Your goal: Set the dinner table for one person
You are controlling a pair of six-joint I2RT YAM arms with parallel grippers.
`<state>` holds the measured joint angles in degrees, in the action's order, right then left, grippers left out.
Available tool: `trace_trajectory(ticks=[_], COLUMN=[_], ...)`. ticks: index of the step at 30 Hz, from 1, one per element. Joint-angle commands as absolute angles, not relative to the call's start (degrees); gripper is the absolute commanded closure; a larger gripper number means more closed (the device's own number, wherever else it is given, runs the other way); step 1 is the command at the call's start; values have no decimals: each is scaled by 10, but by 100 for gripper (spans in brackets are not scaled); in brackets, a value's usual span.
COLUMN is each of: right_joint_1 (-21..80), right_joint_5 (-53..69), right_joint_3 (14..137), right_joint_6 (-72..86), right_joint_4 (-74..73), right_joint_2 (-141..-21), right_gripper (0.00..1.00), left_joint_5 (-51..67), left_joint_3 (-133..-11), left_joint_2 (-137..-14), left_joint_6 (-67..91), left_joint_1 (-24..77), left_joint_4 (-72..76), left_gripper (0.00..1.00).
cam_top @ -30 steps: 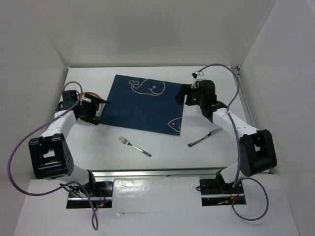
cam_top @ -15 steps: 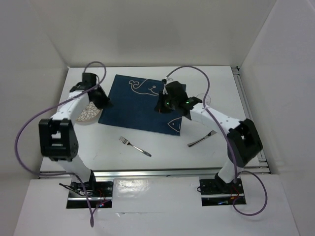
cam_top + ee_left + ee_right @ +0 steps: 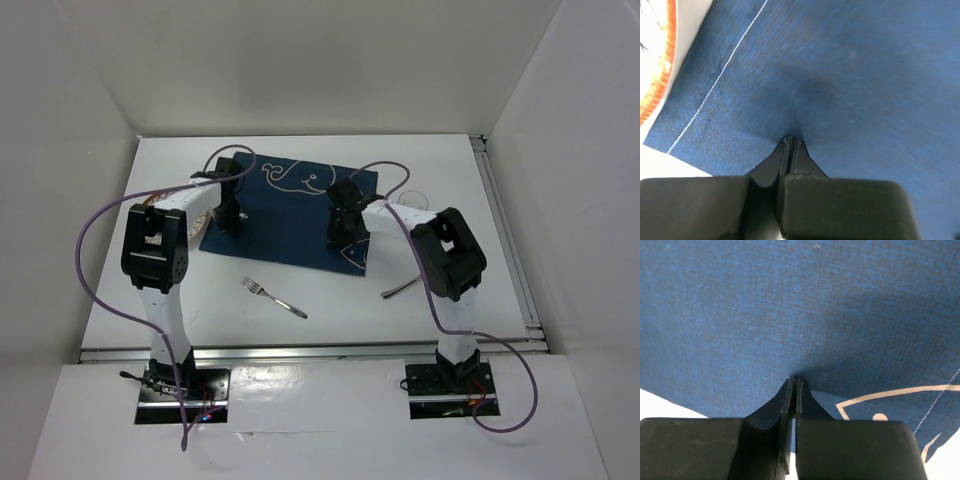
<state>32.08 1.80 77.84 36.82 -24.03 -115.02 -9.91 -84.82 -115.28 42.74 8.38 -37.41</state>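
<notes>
Left claw (image 3: 791,142): my jaws are together, with the tips pressed down on the mat (image 3: 290,215) near its left edge. The cloth dimples at the tips, but I cannot tell if any of it is nipped between them.
Right claw (image 3: 794,382): my jaws are together here too, tips down on the mat close to its near edge. A white drawn line and dot lie just to the right. Again I cannot tell if cloth is caught.
Table (image 3: 340,320): white and flat, it spreads under everything. It shows bare on all sides of the mat and right up to my bases.
Mat: navy cloth lying flat and a little askew in the middle of the table. The whale (image 3: 300,178) drawing is at its far side, between my two arms.
Plate (image 3: 652,45): white with an orange rim, just beside the mat's left edge and mostly hidden under my left arm from above.
Fork (image 3: 272,297): on the bare table nearer than the mat, apart from both claws.
Knife (image 3: 402,288): on the table by the mat's near right corner, partly behind my right arm.
</notes>
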Motion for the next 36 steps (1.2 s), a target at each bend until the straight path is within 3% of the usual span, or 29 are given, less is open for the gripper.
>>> trace_trajectory(ticks=[1, 15, 36], right_joint_1=[318, 257, 268], right_joint_5=[-13, -43, -107], right_joint_3=[765, 614, 517], right_joint_6=[398, 384, 422], right_joint_4=[-257, -257, -279], right_joint_2=[-1151, -1035, -1001], right_gripper=[100, 100, 100], left_joint_5=[-136, -87, -82], left_joint_3=[-842, -630, -687], left_joint_2=[-1177, -1060, -1113], left_joint_6=[456, 496, 478], left_joint_1=[104, 170, 204], left_joint_4=[-417, -368, -374], left_gripper=[100, 100, 100])
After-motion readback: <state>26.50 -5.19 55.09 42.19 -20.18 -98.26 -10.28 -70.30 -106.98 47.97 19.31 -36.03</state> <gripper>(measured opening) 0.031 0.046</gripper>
